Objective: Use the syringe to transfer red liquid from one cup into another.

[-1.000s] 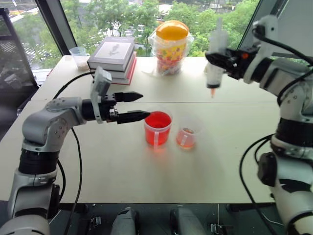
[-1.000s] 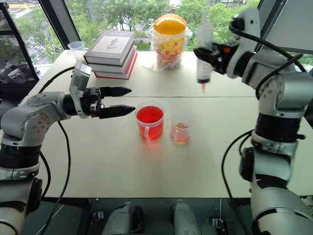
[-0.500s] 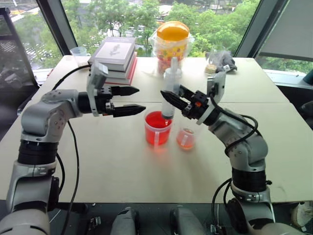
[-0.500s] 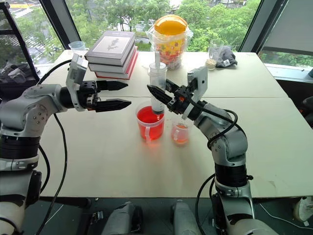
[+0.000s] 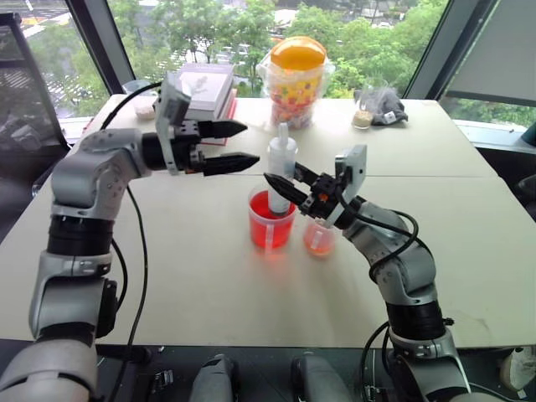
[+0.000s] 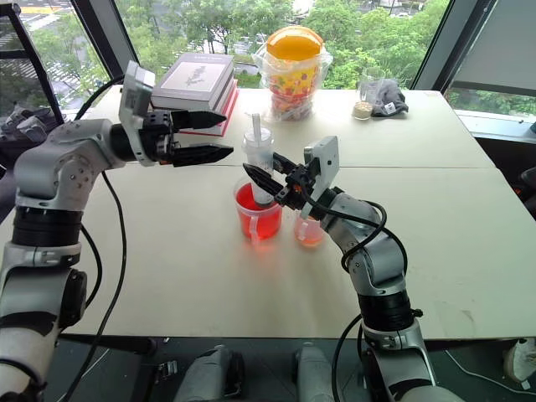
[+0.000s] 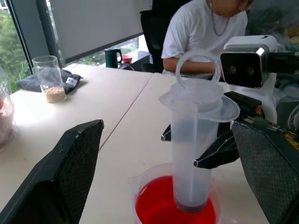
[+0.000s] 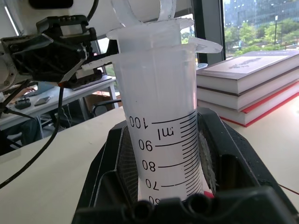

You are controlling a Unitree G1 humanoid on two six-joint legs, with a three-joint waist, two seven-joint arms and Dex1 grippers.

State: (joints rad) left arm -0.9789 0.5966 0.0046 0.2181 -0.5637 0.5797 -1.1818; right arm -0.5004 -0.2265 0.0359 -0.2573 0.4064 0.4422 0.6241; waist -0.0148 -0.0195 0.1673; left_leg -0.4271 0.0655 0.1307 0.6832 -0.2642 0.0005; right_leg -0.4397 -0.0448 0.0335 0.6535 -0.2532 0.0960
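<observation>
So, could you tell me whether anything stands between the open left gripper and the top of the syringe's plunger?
Nothing visible does. The left gripper is open, beside and slightly below the plunger top, with only open air between them. The right gripper is shut on the syringe barrel lower down, tip dipped in the larger red cup.

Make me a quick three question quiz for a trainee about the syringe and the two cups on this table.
1. True or false: the syringe stands with its tip in the larger red cup.
2. Which gripper holds the syringe? A) left gripper B) right gripper C) neither
3. Fill in: the left gripper's jaws are ____, close to the plunger end.

Key:
1. True; in the left wrist view the barrel's lower end dips into the red liquid.
2. B; its fingers clamp the barrel, while the smaller cup stands right beside the larger one.
3. Open.
</observation>
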